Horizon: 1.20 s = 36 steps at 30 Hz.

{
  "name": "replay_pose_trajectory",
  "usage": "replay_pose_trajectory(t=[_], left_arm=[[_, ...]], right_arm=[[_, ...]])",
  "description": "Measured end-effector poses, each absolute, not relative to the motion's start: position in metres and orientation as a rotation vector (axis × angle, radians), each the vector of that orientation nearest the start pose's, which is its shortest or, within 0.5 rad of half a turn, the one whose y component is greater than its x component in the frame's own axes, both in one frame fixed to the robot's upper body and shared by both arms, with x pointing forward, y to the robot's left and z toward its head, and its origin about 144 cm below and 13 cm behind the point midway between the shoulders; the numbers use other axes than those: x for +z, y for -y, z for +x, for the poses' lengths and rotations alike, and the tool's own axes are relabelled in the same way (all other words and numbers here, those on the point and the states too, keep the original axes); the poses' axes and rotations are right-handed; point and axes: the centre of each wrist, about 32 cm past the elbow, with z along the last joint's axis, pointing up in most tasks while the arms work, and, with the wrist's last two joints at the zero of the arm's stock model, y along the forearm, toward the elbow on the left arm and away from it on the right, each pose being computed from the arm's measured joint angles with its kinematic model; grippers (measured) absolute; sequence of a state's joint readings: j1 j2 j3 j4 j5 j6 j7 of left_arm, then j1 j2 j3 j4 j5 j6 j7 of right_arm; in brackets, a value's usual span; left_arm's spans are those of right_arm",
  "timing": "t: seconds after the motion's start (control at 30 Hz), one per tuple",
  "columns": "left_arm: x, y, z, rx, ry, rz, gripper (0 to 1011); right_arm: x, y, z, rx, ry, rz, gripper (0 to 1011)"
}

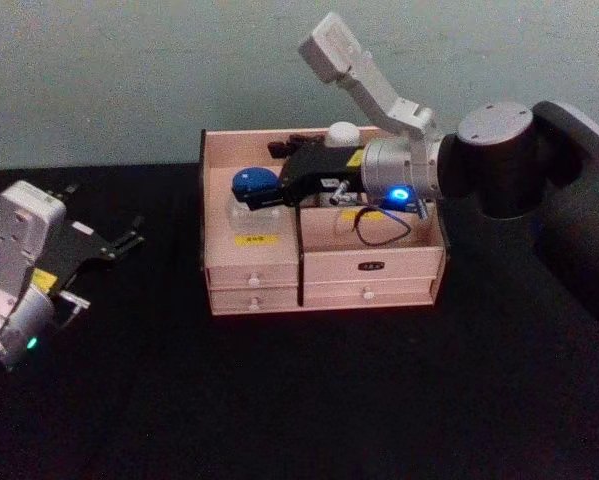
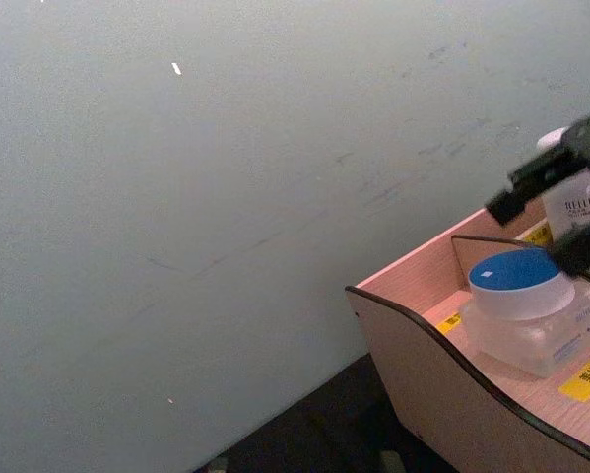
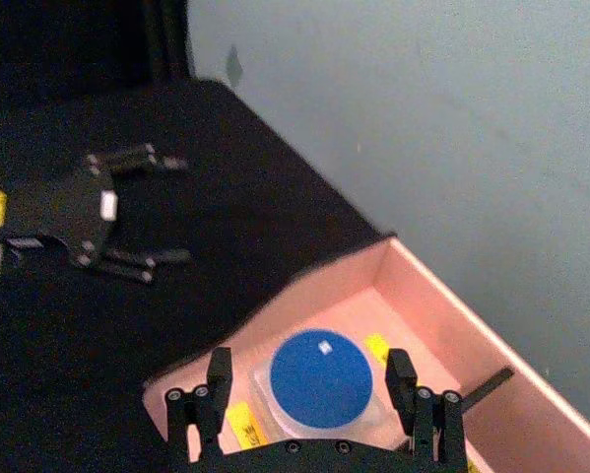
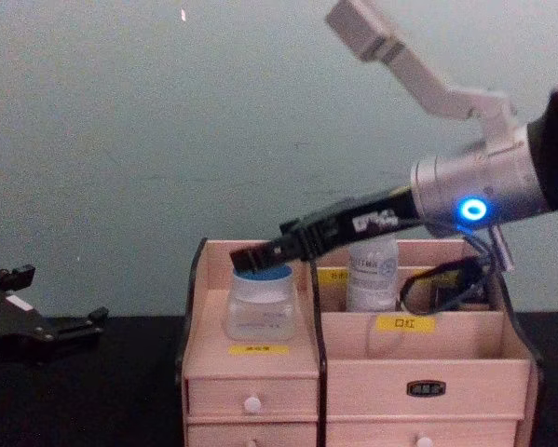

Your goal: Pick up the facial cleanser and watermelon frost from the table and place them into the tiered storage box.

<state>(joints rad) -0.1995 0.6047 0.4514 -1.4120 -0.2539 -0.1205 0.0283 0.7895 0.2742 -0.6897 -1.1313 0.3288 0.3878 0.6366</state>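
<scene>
Your right gripper (image 3: 314, 414), fingers apart, straddles the watermelon frost (image 3: 322, 379) at lower centre inside the tiered storage box (image 3: 442, 315); lift straight up.

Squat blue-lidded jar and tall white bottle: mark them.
squat blue-lidded translucent jar (image 3: 321, 378), right wrist view, middle of lid.
tall white plastic bottle (image 4: 372, 279), chest view, on its body.
</scene>
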Motion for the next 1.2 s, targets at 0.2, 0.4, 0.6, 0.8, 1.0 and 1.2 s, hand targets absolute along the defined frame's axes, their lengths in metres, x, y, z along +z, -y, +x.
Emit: replay_pose_trajectory(t=[0.2,0.4,0.6,0.8,1.0,1.2], left_arm=[[1.140,-0.310,0.489,1.248,0.285,0.305,1001],[1.140,-0.310,0.489,1.248,0.285,0.304,1001],[1.140,-0.310,0.489,1.248,0.285,0.304,1001],[1.140,-0.310,0.489,1.248,0.285,0.305,1001],[1.140,-0.310,0.489,1.248,0.285,0.304,1001],[1.140,-0.310,0.489,1.248,0.285,0.304,1001]], right_arm=[[1.287,0.175,0.605,-0.562,0.048,-0.328,1000],[1.296,0.194,0.577,-0.664,0.130,-0.206,1000],[1.285,0.224,0.536,-0.859,0.194,-0.087,1000],[1.260,0.254,0.495,-1.094,0.210,-0.029,1000],[1.228,0.274,0.461,-1.297,0.191,-0.033,1000],[1.198,0.282,0.440,-1.425,0.145,-0.066,1000]])
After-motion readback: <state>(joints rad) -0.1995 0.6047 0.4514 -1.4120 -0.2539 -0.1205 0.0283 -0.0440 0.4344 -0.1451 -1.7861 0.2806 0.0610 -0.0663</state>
